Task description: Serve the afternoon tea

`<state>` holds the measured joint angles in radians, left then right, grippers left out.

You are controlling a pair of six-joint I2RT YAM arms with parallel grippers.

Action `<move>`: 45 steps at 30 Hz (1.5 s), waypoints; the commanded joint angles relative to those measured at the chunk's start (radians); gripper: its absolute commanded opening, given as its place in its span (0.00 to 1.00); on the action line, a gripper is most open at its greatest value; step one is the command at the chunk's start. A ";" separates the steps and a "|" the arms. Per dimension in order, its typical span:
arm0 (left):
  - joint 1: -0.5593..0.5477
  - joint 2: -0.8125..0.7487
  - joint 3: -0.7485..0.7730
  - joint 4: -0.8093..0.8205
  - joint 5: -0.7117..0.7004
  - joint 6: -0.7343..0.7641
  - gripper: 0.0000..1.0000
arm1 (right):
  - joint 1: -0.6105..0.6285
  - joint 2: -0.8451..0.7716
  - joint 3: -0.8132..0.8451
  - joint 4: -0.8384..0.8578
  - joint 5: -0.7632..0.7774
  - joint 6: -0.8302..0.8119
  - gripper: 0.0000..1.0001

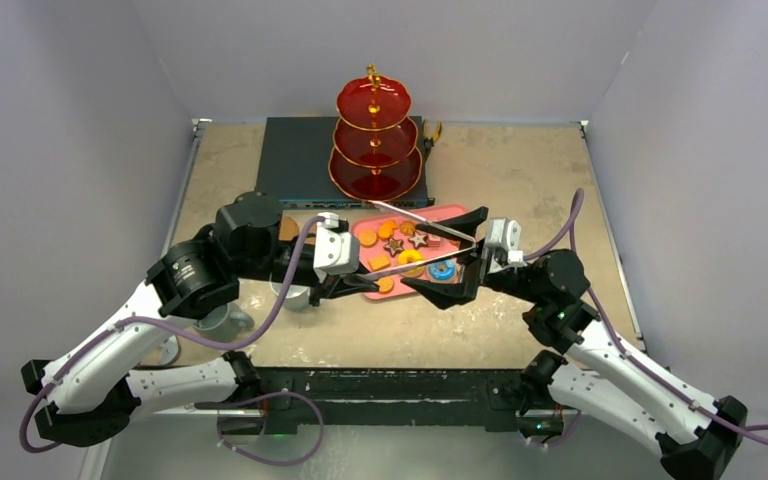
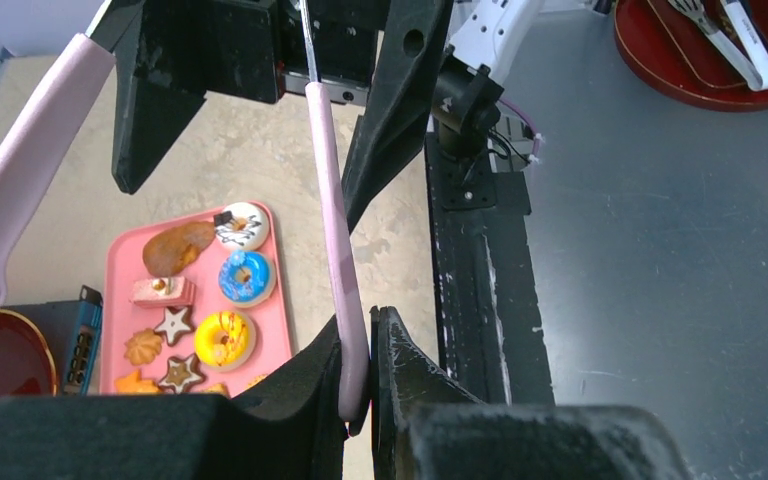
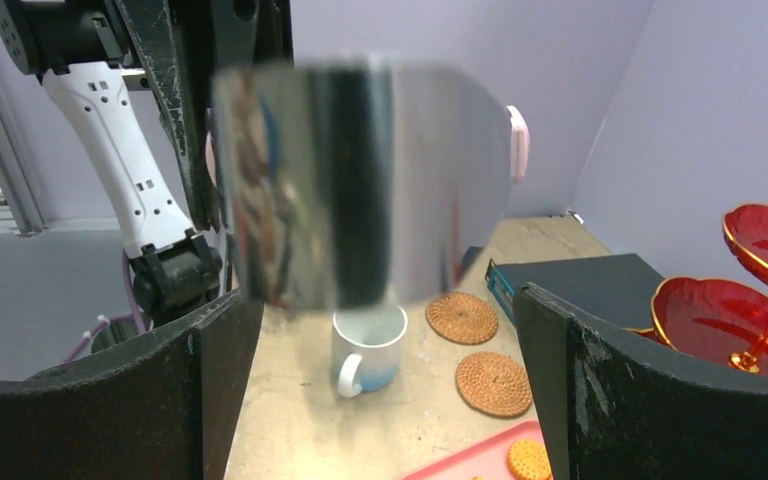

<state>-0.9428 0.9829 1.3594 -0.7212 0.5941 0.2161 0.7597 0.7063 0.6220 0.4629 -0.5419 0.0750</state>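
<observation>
My left gripper [image 2: 370, 320] is shut on one pink-tipped arm of a pair of metal tongs [image 2: 335, 230], held over the near edge of the pink tray [image 1: 450, 212]. The tongs' shiny bend [image 3: 360, 180] hangs between the wide-apart fingers of my right gripper [image 3: 380, 300], which is open. Toy pastries [image 2: 225, 340] lie on the tray. The red three-tier stand [image 1: 375, 140] is at the back. Below the tongs are a white mug [image 3: 368, 350] and two cork coasters [image 3: 462, 317]. A grey mug [image 1: 222, 322] is partly hidden under my left arm.
The flat dark electronics box [image 1: 300, 160] lies under the stand at the back. Purple walls close in the left, right and rear of the table. A black rail [image 2: 480, 300] runs along the near edge. Both arms meet above the table's middle.
</observation>
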 commanded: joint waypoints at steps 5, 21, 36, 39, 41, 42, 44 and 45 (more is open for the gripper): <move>0.002 -0.027 -0.013 0.118 -0.011 -0.062 0.00 | -0.029 -0.001 0.024 0.159 0.029 0.055 0.99; 0.006 -0.036 -0.064 0.202 -0.011 -0.143 0.00 | -0.090 0.139 0.104 0.350 -0.169 0.175 0.99; 0.059 -0.017 -0.053 0.223 0.055 -0.153 0.00 | -0.120 0.140 0.119 0.429 -0.320 0.246 0.99; 0.062 -0.011 -0.052 0.237 0.050 -0.159 0.00 | -0.120 0.203 0.164 0.474 -0.360 0.290 0.99; 0.061 -0.011 -0.050 0.246 0.039 -0.157 0.00 | -0.120 0.223 0.172 0.520 -0.383 0.330 0.99; 0.061 -0.011 -0.050 0.249 0.031 -0.156 0.00 | -0.121 0.226 0.168 0.540 -0.388 0.346 0.99; 0.061 -0.009 -0.053 0.253 0.022 -0.156 0.00 | -0.120 0.219 0.155 0.564 -0.387 0.367 0.99; 0.062 -0.008 -0.055 0.254 0.019 -0.154 0.00 | -0.120 0.213 0.150 0.566 -0.381 0.372 0.99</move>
<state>-0.8867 0.9634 1.2953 -0.5285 0.6399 0.0856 0.6315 0.9436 0.7464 0.9054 -0.8570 0.3706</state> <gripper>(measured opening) 0.089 0.985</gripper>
